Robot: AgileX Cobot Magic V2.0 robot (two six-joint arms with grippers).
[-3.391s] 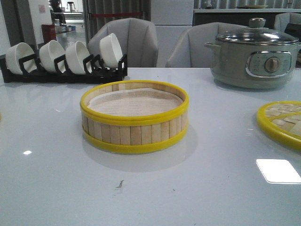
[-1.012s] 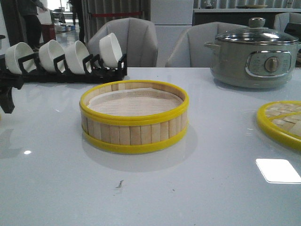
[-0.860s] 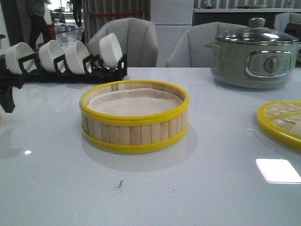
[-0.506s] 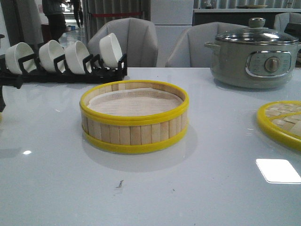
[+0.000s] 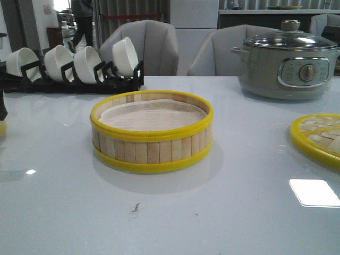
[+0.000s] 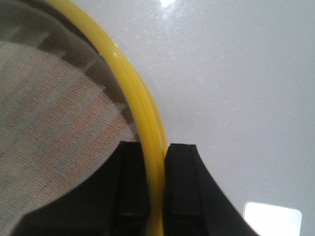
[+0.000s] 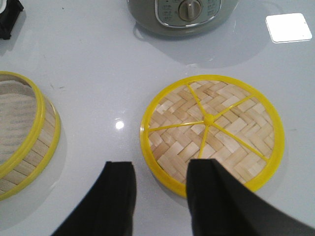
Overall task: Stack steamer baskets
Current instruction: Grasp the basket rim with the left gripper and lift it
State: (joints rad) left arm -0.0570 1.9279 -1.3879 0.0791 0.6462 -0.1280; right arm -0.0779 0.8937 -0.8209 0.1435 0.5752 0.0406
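A steamer basket (image 5: pixel 152 133) with a white paper liner sits at the centre of the white table (image 5: pixel 239 212). At the far left edge, the left gripper (image 6: pixel 157 196) clamps the yellow rim of a second steamer basket (image 6: pixel 64 113). The right gripper (image 7: pixel 160 196), fingers apart, hangs above the woven lid (image 7: pixel 212 133) at lower right.

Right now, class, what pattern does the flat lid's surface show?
The lid shows pale herringbone weave with yellow spokes and rim, clearest in the right wrist view.

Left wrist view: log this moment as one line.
left end effector: shut on second basket rim | right end effector: open, over lid edge | centre basket: alone on table
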